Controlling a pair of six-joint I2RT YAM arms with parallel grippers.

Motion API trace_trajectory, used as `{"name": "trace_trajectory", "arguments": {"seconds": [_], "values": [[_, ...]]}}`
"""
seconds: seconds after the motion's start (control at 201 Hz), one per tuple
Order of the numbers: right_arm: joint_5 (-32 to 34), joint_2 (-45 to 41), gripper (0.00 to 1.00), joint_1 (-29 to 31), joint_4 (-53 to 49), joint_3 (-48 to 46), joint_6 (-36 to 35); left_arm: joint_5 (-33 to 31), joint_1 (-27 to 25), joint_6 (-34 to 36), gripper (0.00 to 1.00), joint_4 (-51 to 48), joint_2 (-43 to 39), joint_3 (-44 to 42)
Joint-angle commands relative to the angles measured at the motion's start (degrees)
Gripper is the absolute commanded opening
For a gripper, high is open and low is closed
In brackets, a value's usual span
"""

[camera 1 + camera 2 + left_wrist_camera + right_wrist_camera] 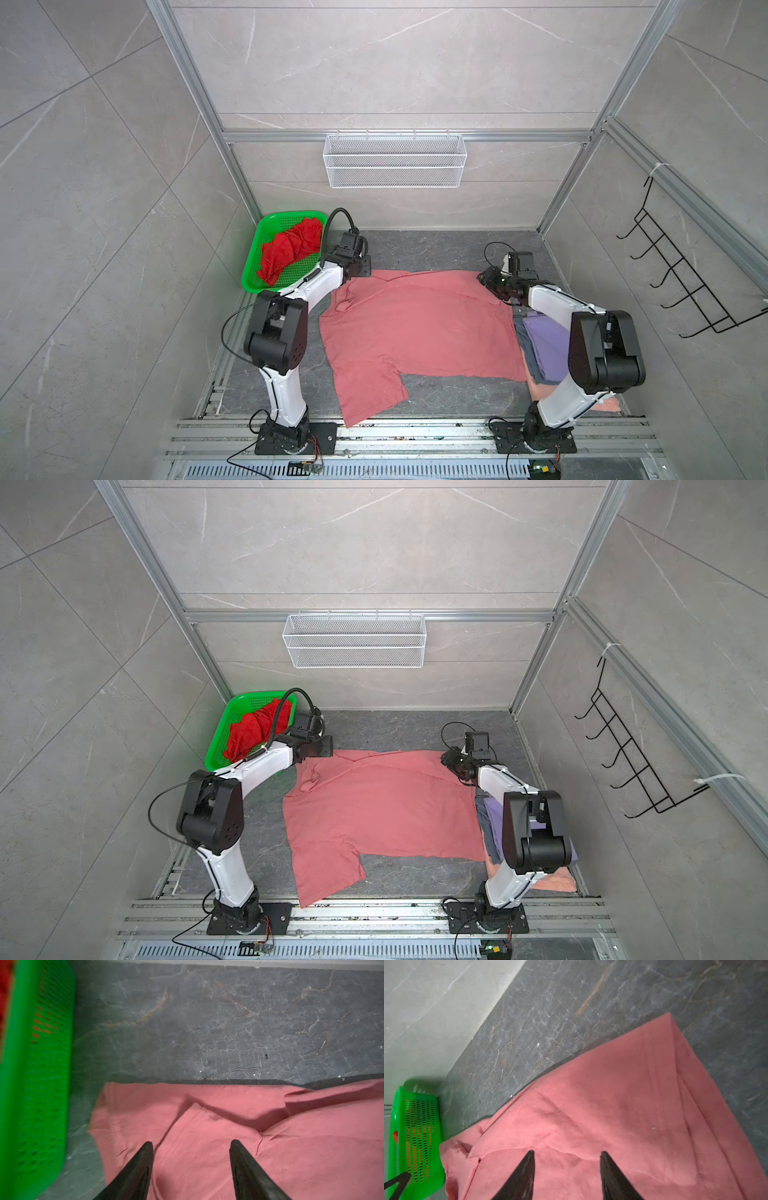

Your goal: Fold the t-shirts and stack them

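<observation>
A salmon-pink t-shirt [415, 328] [374, 808] lies spread over the dark table, one sleeve hanging toward the front edge. My left gripper [365, 270] [191, 1142] hovers open over its far left corner, with only cloth [291, 1157] below the jaws. My right gripper [484, 279] [567, 1151] is open above the far right corner [612, 1105], holding nothing. A bright red t-shirt [291, 253] [253, 729] sits crumpled in the green basket [266, 232]. Under the right arm, folded lavender [544, 345], grey-blue [523, 345] and peach [552, 881] t-shirts lie stacked.
The green basket [41, 1084] [415, 1136] stands at the far left corner, close to my left gripper. A white wire basket [395, 160] hangs on the back wall. A black hook rack [685, 286] is on the right wall. Aluminium rails [415, 432] run along the front.
</observation>
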Motion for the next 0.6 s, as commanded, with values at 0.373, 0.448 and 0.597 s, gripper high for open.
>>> {"name": "trace_trajectory", "arguments": {"seconds": [0.373, 0.448, 0.597], "values": [[-0.32, 3.86, 0.53, -0.11, 4.4, -3.3, 5.74, 3.32, 0.88, -13.85, 0.51, -6.13, 14.1, 13.21], [0.41, 3.83, 0.53, -0.16, 3.48, -2.87, 5.43, 3.26, 0.82, -14.33, 0.47, -7.08, 14.9, 13.83], [1.58, 3.65, 0.53, -0.18, 2.1, -1.86, 4.6, 3.22, 0.62, -15.23, 0.38, -8.0, 14.95, 13.41]]}}
